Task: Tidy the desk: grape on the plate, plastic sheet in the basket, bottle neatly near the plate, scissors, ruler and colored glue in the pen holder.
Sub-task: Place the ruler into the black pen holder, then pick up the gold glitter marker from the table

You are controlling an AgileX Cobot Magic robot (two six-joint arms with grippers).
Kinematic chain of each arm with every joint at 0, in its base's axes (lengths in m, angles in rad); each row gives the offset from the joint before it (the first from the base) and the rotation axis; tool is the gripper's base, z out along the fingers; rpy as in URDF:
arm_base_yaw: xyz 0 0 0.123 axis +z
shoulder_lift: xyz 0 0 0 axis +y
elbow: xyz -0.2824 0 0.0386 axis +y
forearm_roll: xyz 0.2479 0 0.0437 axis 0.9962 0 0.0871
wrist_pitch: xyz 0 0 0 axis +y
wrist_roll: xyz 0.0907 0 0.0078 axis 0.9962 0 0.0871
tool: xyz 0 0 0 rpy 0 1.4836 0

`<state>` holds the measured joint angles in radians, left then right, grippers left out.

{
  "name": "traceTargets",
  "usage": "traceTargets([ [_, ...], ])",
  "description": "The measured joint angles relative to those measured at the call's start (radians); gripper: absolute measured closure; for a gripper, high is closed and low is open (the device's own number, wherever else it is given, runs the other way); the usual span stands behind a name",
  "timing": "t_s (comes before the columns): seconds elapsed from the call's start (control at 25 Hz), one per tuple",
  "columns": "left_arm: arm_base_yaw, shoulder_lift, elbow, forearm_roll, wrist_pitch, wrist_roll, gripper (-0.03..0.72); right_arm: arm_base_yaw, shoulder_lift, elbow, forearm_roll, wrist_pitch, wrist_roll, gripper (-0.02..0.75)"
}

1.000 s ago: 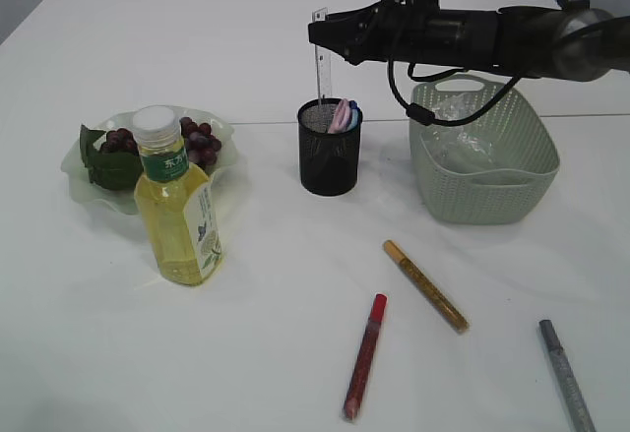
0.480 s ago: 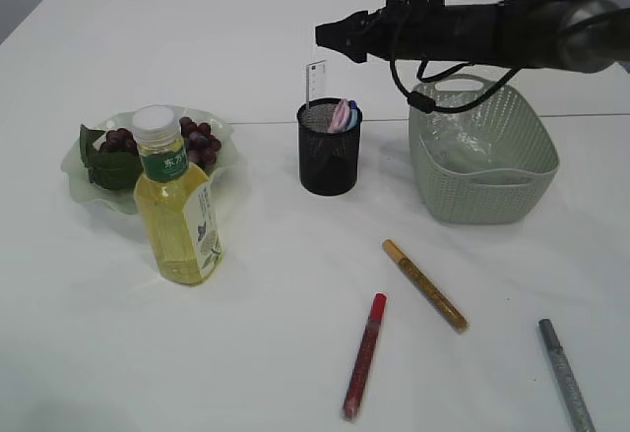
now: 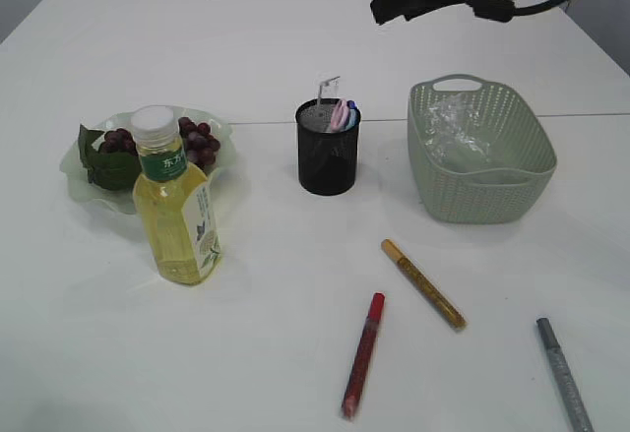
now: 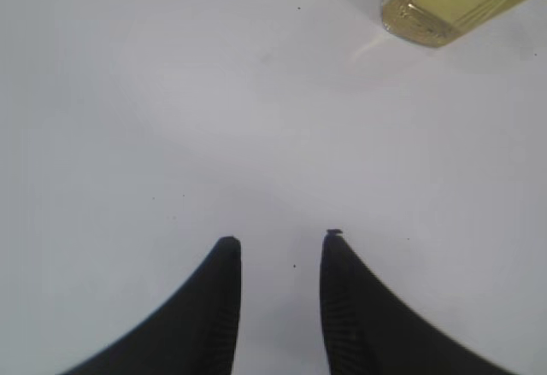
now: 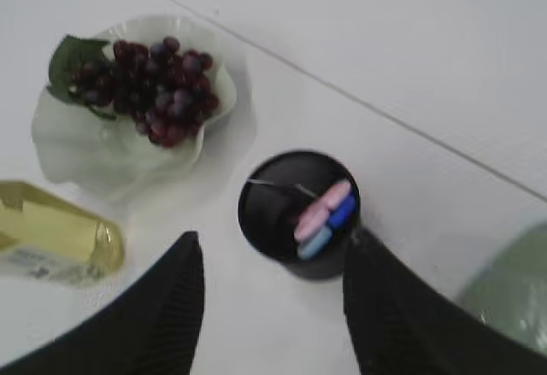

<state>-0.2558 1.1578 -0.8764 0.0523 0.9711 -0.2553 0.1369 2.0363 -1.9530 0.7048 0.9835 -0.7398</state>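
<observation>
Hovering high over the black pen holder (image 5: 299, 214), right gripper (image 5: 272, 264) spread wide and empty. Standing inside the holder: ruler (image 3: 328, 89) and scissors (image 3: 342, 115). Lying on the table (image 3: 256, 353) nearer the front: red (image 3: 363, 354), gold (image 3: 424, 284) and grey (image 3: 564, 374) glue pens. Left gripper (image 4: 280, 243) partly parted over bare table, nothing between the tips, near the bottle (image 3: 175, 201). Grapes (image 3: 157, 142) on the plate (image 3: 89, 191); plastic sheet (image 3: 455, 122) in the basket (image 3: 482, 196).

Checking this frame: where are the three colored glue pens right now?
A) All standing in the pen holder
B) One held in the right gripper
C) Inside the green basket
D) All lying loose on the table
D: the red glue pen, the gold glue pen and the silver glue pen lie on the table, in front of the pen holder.
</observation>
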Motion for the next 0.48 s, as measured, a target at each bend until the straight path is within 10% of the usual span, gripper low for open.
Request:
traceTargets([
  [0.2, 0.000, 0.000, 0.000, 0.000, 0.000, 0.000, 0.449, 0.056, -0.161, 0.096, -0.318, 0.058, 0.235, 0.353],
  [0.48, 0.000, 0.000, 0.000, 0.000, 0.001, 0.000, 0.449, 0.166, -0.324, 0.368, -0.441, 0.090, 0.368, 0.353],
])
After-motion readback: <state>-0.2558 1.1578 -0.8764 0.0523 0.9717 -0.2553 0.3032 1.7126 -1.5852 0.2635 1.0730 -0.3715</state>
